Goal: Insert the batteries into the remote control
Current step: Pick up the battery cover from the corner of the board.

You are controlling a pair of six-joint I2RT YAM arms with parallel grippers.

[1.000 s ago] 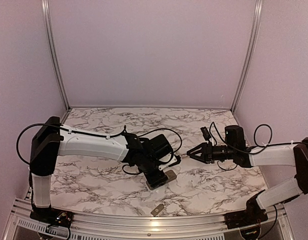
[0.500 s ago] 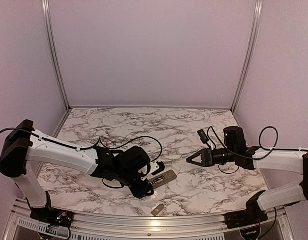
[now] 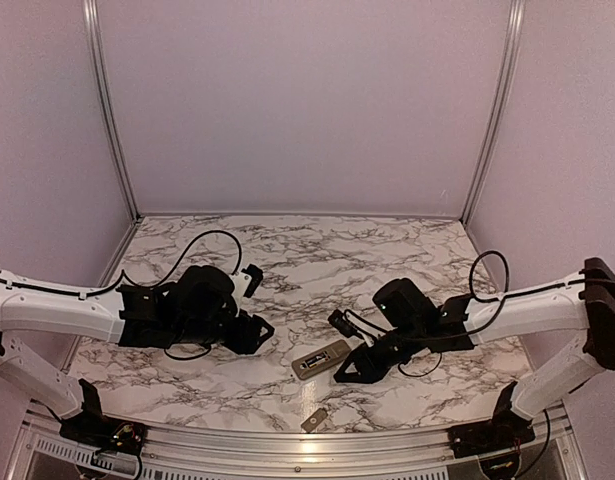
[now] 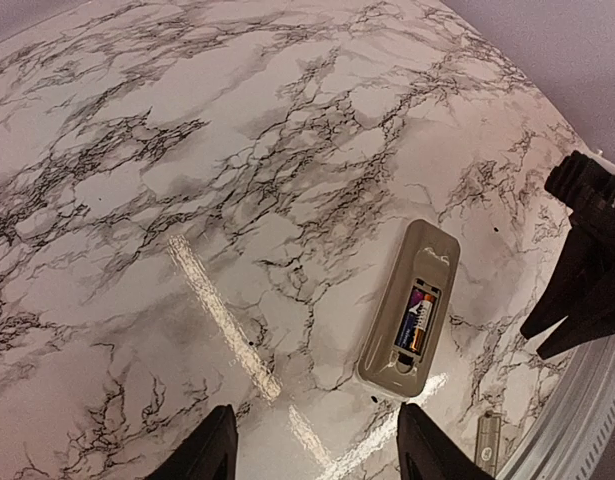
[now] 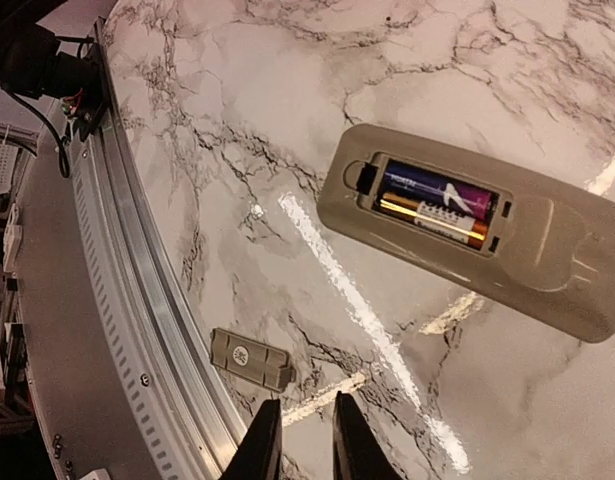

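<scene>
The remote control [image 3: 321,358] lies back-up on the marble table, its recess uncovered. In the right wrist view, two batteries [image 5: 437,205] sit side by side inside the remote control [image 5: 557,250]. The left wrist view also shows the batteries [image 4: 417,318] in the remote control [image 4: 429,250]. My left gripper [image 3: 253,331] hangs well to the left of it; the left gripper [image 4: 322,448] is open and empty. My right gripper [image 3: 353,369] hovers just right of the remote. In its own view the right gripper [image 5: 305,442] is empty, its jaws only a narrow gap apart.
A small flat grey cover piece [image 5: 250,360] lies by the metal front rail [image 5: 137,330], just ahead of my right fingertips. The cover piece [image 3: 314,419] is nearer than the remote and also shows as the cover piece [image 4: 487,440]. Lilac walls enclose the table.
My left arm has drawn back to the left, off the remote. My right arm has swung down and left to the remote's right side, its jaws narrowing. The remote has stayed put.
</scene>
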